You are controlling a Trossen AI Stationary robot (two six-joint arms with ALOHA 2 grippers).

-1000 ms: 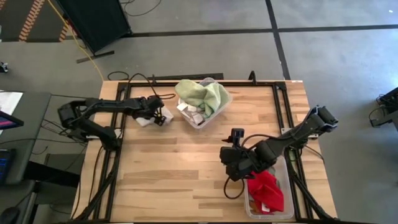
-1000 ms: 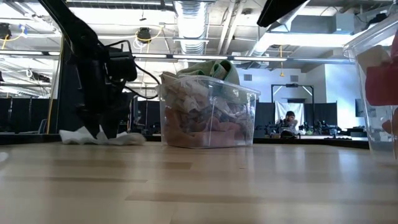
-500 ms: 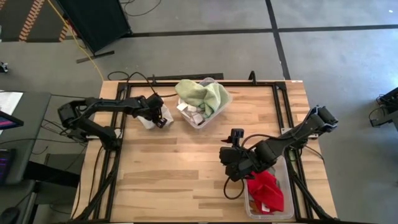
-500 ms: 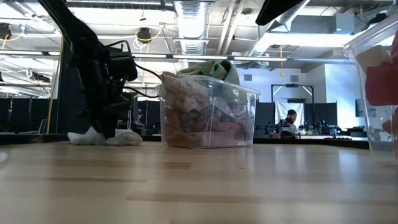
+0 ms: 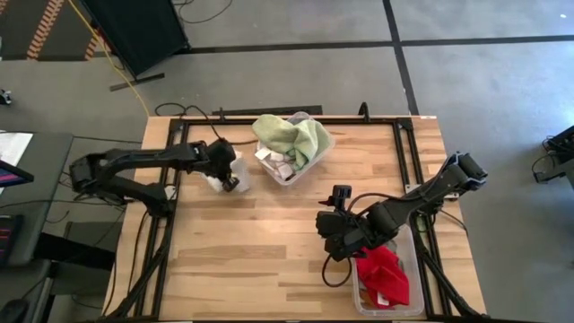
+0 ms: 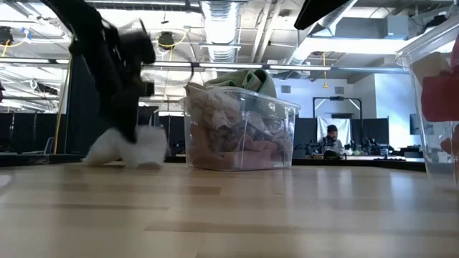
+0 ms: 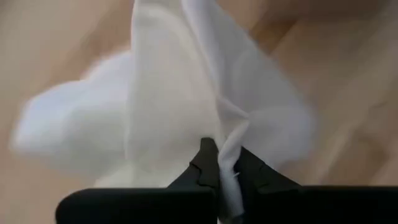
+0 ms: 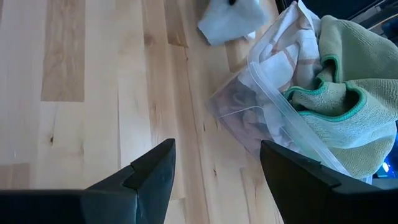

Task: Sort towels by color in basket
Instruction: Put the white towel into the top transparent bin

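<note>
We see the left gripper (image 5: 230, 180) low over the wooden bench (image 5: 269, 242), its fingers (image 7: 205, 165) clenched on a fold of a white towel (image 7: 180, 106). In the left wrist view the cloth is pinched between the two dark tips and billows out just ahead of them. In the low view the same white towel (image 6: 125, 147) bunches at the bench surface directly under those fingers, and from above it shows as a small pale patch (image 5: 215, 179) beside them.

Just beyond the left fingers, on the side toward the bench's middle, stands a clear basket (image 5: 318, 154) piled with mixed towels. A pale green towel (image 5: 291, 135) lies on top and spills over its rim; white and checked cloths press against its wall (image 6: 240, 132) lower down.

The right gripper (image 5: 334, 235) hangs above the bench well apart from the left one, its fingers (image 8: 149, 171) spread with nothing between them. The right wrist view looks past them across bare wood to the piled basket (image 8: 261, 106) and the white towel beyond it. Right next to the right fingers, on the side away from the left arm, sits a second clear bin (image 5: 411, 260) holding a red towel (image 5: 384, 274).

Far behind the bench, in the low view, a person (image 6: 332, 140) sits in the room.
</note>
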